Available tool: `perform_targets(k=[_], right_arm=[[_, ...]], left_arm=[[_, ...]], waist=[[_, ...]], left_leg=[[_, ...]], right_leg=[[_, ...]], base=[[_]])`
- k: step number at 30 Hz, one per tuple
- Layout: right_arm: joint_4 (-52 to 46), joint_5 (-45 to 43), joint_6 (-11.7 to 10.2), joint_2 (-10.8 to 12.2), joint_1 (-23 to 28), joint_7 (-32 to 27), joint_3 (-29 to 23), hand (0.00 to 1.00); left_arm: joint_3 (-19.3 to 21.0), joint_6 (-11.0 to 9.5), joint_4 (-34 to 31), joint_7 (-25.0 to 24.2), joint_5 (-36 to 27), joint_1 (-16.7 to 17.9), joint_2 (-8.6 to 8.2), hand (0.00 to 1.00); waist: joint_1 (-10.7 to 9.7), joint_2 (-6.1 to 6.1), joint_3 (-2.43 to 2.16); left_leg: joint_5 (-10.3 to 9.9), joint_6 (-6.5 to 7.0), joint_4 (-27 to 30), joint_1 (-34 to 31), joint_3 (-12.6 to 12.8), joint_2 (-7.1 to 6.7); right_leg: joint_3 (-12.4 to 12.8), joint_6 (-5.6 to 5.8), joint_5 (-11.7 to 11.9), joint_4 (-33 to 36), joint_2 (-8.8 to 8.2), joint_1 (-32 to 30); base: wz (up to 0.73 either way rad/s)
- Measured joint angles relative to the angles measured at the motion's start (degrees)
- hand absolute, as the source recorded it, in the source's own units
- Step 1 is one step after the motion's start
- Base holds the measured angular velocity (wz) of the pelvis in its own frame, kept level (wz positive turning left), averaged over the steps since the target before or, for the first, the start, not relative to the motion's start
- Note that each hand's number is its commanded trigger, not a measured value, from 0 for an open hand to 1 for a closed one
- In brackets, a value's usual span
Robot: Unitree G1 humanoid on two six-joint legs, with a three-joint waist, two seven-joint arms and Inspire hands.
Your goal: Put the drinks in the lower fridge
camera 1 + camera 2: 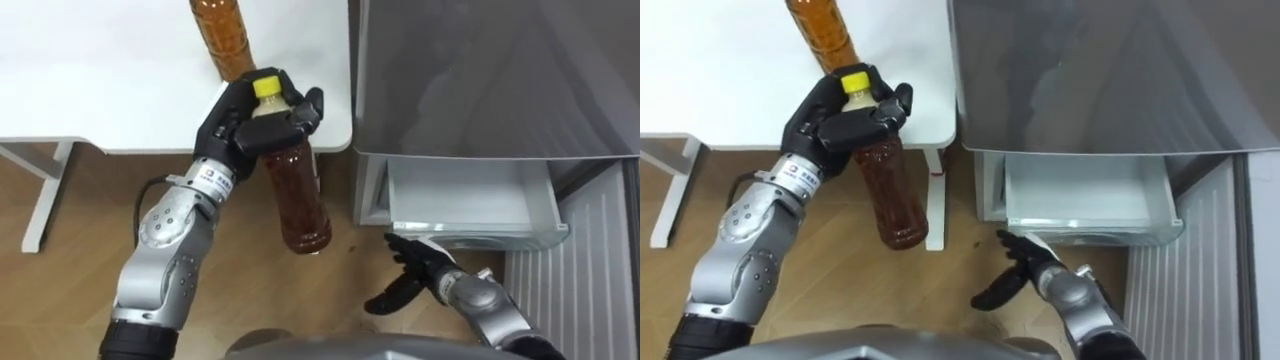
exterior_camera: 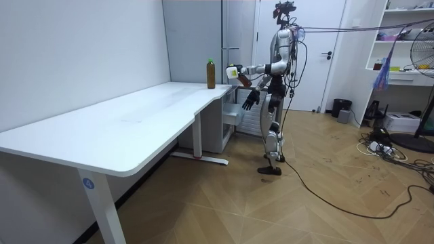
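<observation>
The clear plastic bottle of brown drink with a yellow cap [image 1: 300,195] is hanging in the air in the robot's left hand [image 1: 250,120], whose dark fingers are curling round its neck and shoulder just under the cap. The bottle is hovering past the corner of the white surface [image 1: 100,90], with its cap end over that edge and its base out over the wooden floor [image 1: 70,260], touching neither.

A second brown-drink bottle [image 1: 222,35] is standing upright on the surface just behind the left hand (the room view is showing its cap as green).

To the right, the grey fridge [image 1: 480,80] is standing close beside the surface's end, and its pale lower drawer [image 1: 460,195] is sitting pulled out toward the robot. The right hand [image 1: 415,265] is hanging low in front of the drawer's front rim, its fingers spread loosely and holding nothing.

In the room view the robot is standing upright at the far end of the surface, facing the fridge.
</observation>
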Motion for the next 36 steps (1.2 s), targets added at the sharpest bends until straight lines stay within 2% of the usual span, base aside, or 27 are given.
perform_targets(k=[8,17,22,26,30,36], right_arm=[[-8.9,3.5,-0.1,-0.3,1.8,5.1,1.3,0.0],[-11.0,5.5,-1.2,-0.3,1.0,9.8,1.3,0.0],[-13.8,6.5,-1.2,-1.0,1.2,13.9,2.5,0.0],[-18.0,10.8,-1.2,-1.5,1.2,17.2,2.4,0.0],[-18.9,14.7,-1.2,-1.5,1.3,19.5,3.4,0.0],[-19.6,15.6,-1.2,-1.6,1.3,22.3,4.8,0.0]], left_arm=[[0.1,-0.2,-1.0,0.0,0.1,0.0,0.77,1.0],[0.0,-3.6,-1.4,0.0,3.7,-0.1,0.77,1.0],[-1.4,-3.8,-1.4,0.0,5.0,-0.1,1.13,1.0],[-3.0,-3.8,-1.4,-0.1,5.0,-0.1,1.06,1.0],[-3.9,-3.8,-1.4,-0.2,5.0,-0.1,0.7,1.0],[-5.1,-3.8,-1.4,-0.2,5.0,-0.1,0.7,1.0]], waist=[[0.3,-0.14,-0.02],[0.2,-0.48,0.17],[0.1,-0.81,0.37],[0.2,-1.49,0.65],[0.2,-2.28,0.6],[0.3,-2.3,0.59]], left_leg=[[0.0,0.0,0.9,-1.1,-0.7,0.03],[0.0,0.0,1.1,-1.2,-0.7,0.09],[0.0,0.01,1.0,-1.2,-0.8,0.06],[0.0,0.01,1.0,-1.1,-0.7,0.07],[0.0,0.01,0.9,-1.0,-0.7,0.02],[0.0,0.01,0.9,-1.1,-0.6,-0.02]], right_leg=[[-1.4,0.0,0.0,0.0,0.01,0.0],[-1.8,0.0,0.0,0.0,-0.06,0.1],[-1.9,0.0,0.0,0.0,-0.11,0.1],[-1.7,0.0,0.0,0.0,-0.05,0.1],[-1.3,0.0,0.0,0.0,-0.01,0.1],[-0.3,0.0,0.0,0.0,0.03,0.0]], base=[[0.1],[0.01],[0.0],[0.0],[0.0],[-0.01]])
